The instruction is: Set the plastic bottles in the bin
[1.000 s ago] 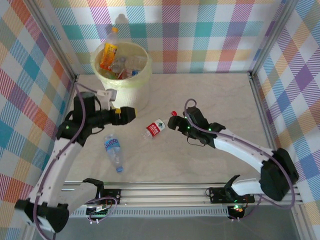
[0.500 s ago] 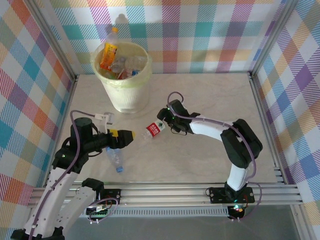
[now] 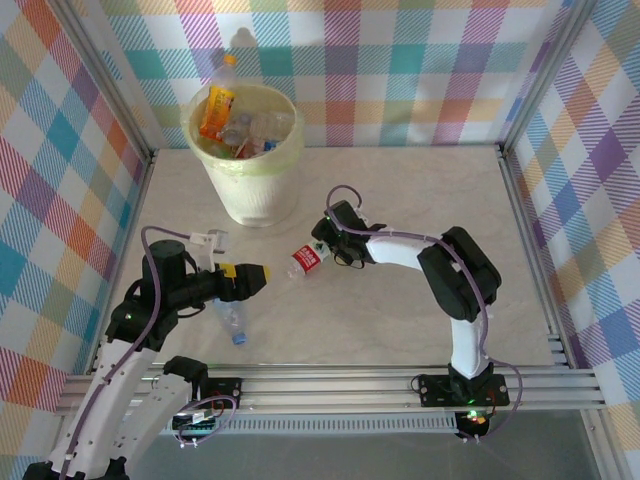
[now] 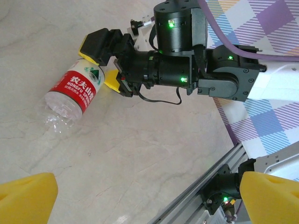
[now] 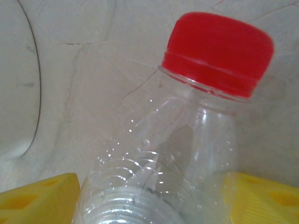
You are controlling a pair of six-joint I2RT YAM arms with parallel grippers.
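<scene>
A clear bottle with a red label [image 3: 304,262] lies on the table just left of centre. My right gripper [image 3: 319,248] is at its cap end. In the right wrist view the yellow fingers [image 5: 37,198] are closing around the clear shoulder below the red cap [image 5: 217,46]. The left wrist view shows this bottle [image 4: 74,88] with the right gripper [image 4: 103,63] astride its top. My left gripper [image 3: 250,277] hovers open just left of it, with nothing between its fingers [image 4: 25,198]. A blue-label bottle [image 3: 234,324] lies partly under the left arm. The pale-yellow bin [image 3: 255,195] holds several bottles.
An orange-label bottle [image 3: 215,105] sticks up over the bin's far-left rim. Checked walls close off the table on three sides. A metal rail [image 3: 340,385] carrying both arm bases runs along the near edge.
The left arm swung away from the bin, down toward the table's near left. The right gripper moved left onto the red-label bottle's cap end, which shifted slightly.
</scene>
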